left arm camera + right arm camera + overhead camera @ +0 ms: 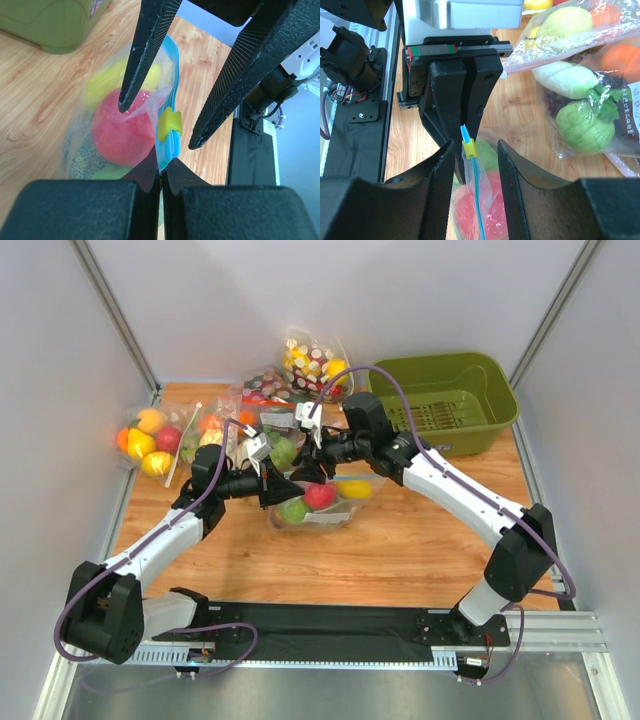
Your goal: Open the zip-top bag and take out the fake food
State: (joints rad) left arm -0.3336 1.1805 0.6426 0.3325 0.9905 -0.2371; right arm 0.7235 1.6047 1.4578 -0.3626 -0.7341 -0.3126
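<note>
From the overhead cam, the zip-top bag (318, 502) sits mid-table between both grippers, with the fake food (321, 495) inside: a green ball, a red ball and a yellow lemon; its white label can't be read; a green bin (450, 400) sits back right, and more clear bags of fruit (150, 438) lie back left.

Left wrist cam: the left gripper (161, 172) is pinched together on the bag's teal strip, just under the yellow slider (169, 125); the right fingers (147, 55) stand apart around it.

Right wrist cam: the right gripper (475, 165) is spread, straddling the slider; a label at the right edge (634, 114) has print too small to read.
</note>
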